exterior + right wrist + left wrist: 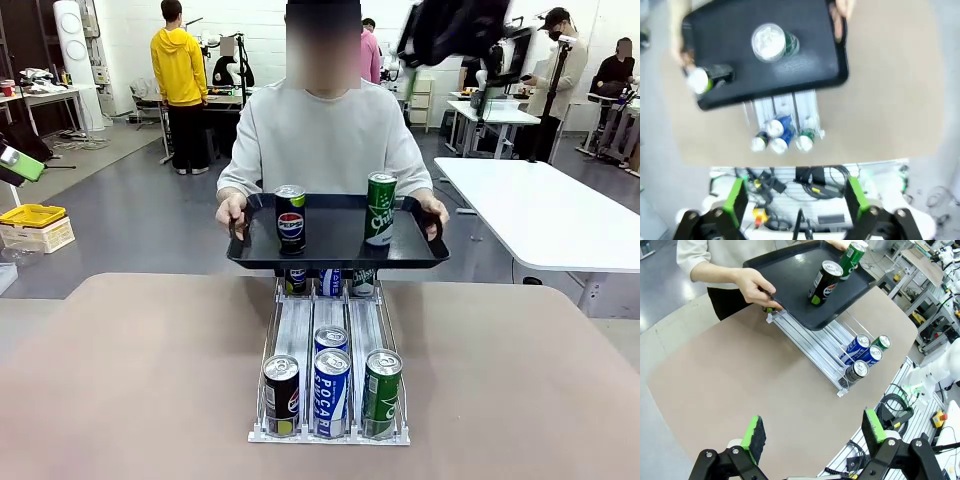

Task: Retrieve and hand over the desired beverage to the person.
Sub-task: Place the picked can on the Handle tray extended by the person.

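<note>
The person (325, 140), in a light grey sweatshirt, holds a black tray (335, 250) by both ends over the far end of the can rack (330, 340). On the tray stand a black Pepsi can (290, 218) and a green can (380, 208). In the rack's front row are a black Pepsi can (281, 394), a blue Pocari can (331, 392) and a green can (382, 391). My left gripper (813, 432) hangs open and empty above the table's left side, looking toward the tray (790, 280). My right gripper (795, 197) is open, high above the tray (765, 80) and rack (782, 120).
The brown table (130, 380) has bare room on both sides of the rack. A white table (540, 210) stands at the right behind. Other people work farther back in the room. A yellow bin (32, 216) sits on a white box at the left.
</note>
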